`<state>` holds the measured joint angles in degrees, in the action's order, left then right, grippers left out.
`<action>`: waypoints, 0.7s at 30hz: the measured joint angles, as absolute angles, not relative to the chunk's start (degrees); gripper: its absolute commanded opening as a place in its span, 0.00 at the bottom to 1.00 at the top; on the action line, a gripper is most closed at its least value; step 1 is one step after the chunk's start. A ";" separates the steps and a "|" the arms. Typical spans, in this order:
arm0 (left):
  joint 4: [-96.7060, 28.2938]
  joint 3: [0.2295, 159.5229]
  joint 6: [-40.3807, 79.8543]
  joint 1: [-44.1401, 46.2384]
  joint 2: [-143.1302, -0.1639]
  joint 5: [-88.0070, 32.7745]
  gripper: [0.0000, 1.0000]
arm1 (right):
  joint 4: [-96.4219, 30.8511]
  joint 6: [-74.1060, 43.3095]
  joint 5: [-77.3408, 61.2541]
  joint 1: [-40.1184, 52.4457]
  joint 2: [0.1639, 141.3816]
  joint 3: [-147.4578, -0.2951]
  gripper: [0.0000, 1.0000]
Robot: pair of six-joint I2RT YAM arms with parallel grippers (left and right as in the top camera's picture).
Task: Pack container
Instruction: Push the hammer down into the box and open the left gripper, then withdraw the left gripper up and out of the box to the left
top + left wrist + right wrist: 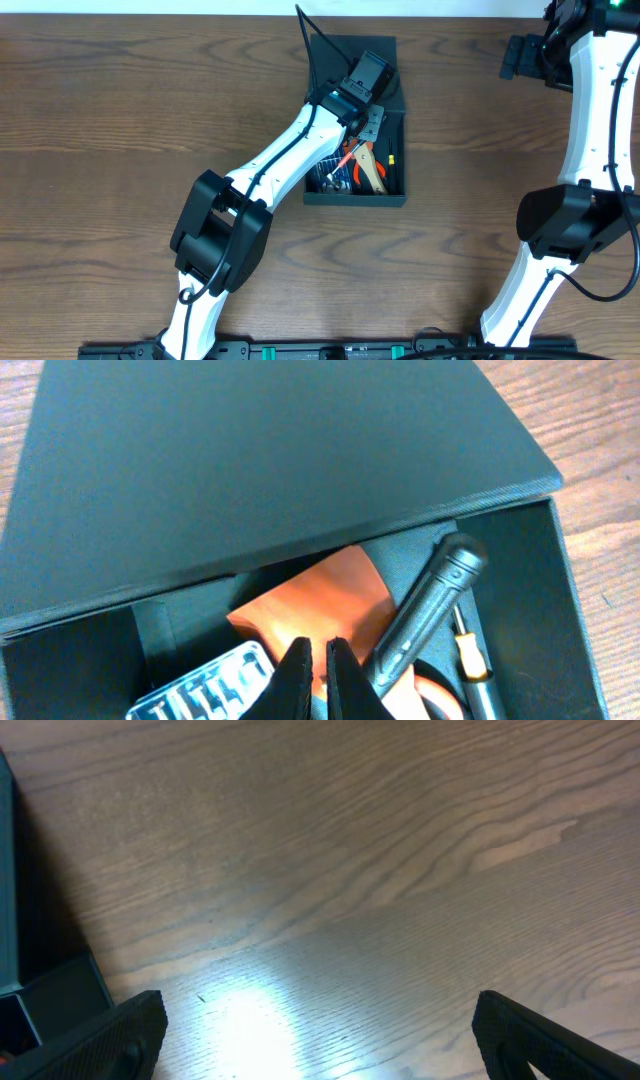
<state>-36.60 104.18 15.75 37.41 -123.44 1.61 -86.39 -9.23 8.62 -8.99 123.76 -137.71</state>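
The dark teal-grey container [396,196] sits mid-table, its flap lid [338,55] at the far end. In the left wrist view the lid [260,460] leans over the back of the open container [560,590]. Inside lie orange-handled pliers [320,600] [365,168], a black-handled tool [430,610], a small yellow-handled screwdriver [470,655] and a clear case of bits [205,685]. My left gripper [320,670] [365,112] is shut, its tips just above the tools, holding nothing that I can see. My right gripper [330,1040] [525,55] is open and empty over bare wood at the far right.
The table is brown wood [120,110]. A dark edge of the container shows at the left of the right wrist view [50,995]. The right arm [590,150] stands along the right side.
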 measured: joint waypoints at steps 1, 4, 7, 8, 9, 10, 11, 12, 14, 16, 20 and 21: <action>-36.60 104.18 15.90 37.39 -123.46 1.72 0.06 | -86.39 -9.23 8.62 -8.99 123.76 -137.71 0.99; -36.60 104.18 16.32 37.39 -123.68 1.74 0.06 | -86.39 -9.23 8.62 -8.99 123.76 -137.71 0.99; -36.58 104.18 16.49 37.39 -124.36 1.74 0.06 | -86.39 -9.23 8.62 -8.99 123.76 -137.71 0.99; -36.58 104.18 16.51 37.39 -124.70 1.74 0.06 | -86.39 -9.23 8.62 -8.99 123.76 -137.71 0.99; -36.58 104.18 16.53 37.39 -125.14 1.74 0.06 | -86.39 -9.23 8.62 -8.99 123.76 -137.71 0.99; -36.62 104.18 16.53 37.39 -125.58 1.74 0.06 | -86.39 -9.23 8.62 -8.99 123.76 -137.71 0.99; -36.62 104.18 16.53 37.39 -126.13 1.72 0.06 | -86.39 -9.23 8.62 -8.99 123.76 -137.71 0.99; -36.64 104.18 16.53 37.39 -126.52 1.69 0.06 | -86.39 -9.23 8.62 -8.99 123.76 -137.71 0.99; -36.91 104.18 16.58 37.41 -127.37 1.30 0.05 | -86.39 -9.23 8.62 -8.99 123.76 -137.71 0.99; -37.01 104.18 16.69 37.47 -127.81 0.32 0.06 | -86.39 -9.23 8.62 -8.99 123.76 -137.71 0.99; -37.04 104.18 16.78 37.91 -127.90 -1.39 0.06 | -86.39 -9.23 8.62 -8.99 123.76 -137.71 0.99; -37.10 104.18 16.78 38.06 -127.90 -1.61 0.06 | -86.39 -9.23 8.62 -8.99 123.76 -137.71 0.99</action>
